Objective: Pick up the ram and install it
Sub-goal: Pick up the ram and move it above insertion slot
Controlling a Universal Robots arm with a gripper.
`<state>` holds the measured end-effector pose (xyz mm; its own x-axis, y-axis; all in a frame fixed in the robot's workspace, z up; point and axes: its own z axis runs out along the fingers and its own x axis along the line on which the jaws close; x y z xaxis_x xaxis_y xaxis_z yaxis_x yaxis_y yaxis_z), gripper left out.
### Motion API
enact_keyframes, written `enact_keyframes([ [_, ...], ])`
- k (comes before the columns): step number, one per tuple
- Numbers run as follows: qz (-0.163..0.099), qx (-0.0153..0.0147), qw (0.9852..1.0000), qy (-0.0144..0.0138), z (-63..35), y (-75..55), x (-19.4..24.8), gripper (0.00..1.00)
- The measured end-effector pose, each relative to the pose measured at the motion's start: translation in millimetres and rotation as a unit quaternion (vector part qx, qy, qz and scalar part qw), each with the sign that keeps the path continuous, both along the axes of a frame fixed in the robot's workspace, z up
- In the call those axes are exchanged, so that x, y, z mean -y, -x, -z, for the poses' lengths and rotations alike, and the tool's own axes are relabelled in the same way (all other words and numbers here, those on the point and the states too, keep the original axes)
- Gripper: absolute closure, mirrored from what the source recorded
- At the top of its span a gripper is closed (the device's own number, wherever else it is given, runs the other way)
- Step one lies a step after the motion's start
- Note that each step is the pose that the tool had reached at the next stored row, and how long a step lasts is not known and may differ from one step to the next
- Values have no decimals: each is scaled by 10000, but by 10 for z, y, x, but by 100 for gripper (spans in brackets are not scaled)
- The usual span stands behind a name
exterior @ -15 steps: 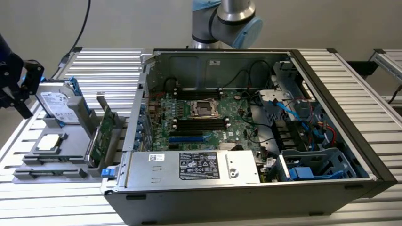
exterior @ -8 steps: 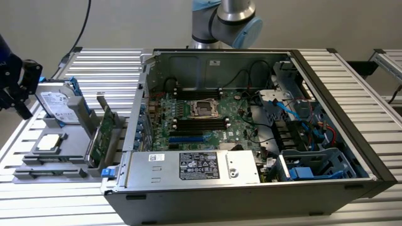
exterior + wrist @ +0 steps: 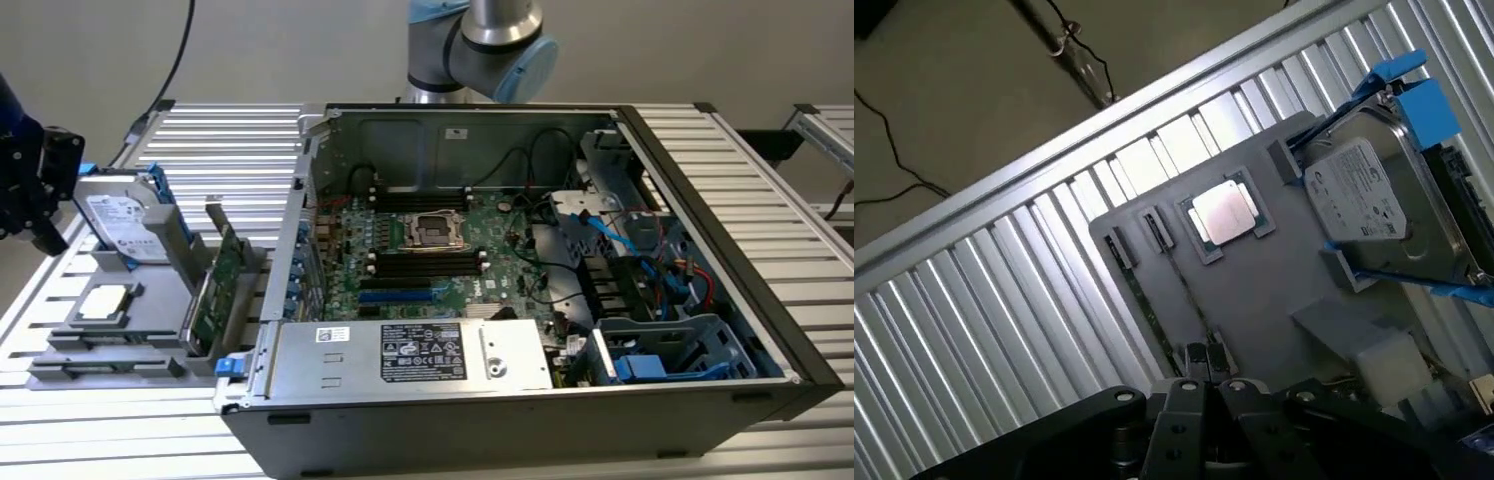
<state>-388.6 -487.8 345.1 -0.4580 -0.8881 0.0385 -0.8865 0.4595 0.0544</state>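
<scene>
You have the gripper (image 3: 1206, 388) with fingers pressed together, nothing between them, poised over the grey holder (image 3: 1274, 300). Your ram (image 3: 1174, 290) reads as a thin dark strip on edge in a holder slot, just ahead of the fingertips. Holder sits lower left in the exterior view, on the ribbed aluminium table (image 3: 747, 170), beside the open computer case (image 3: 507, 430). Past the table edge: grey floor (image 3: 954, 100), black cables (image 3: 899, 145). Plain pale wall (image 3: 267, 50) behind.
</scene>
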Motion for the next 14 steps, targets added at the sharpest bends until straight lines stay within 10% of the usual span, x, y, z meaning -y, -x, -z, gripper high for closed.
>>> enact_keyframes([
  [7, -634, -23, 9980, 17, 6, 0, 0, 89],
  [14, -1274, -45, 9918, 35, 12, 0, 0, 89],
])
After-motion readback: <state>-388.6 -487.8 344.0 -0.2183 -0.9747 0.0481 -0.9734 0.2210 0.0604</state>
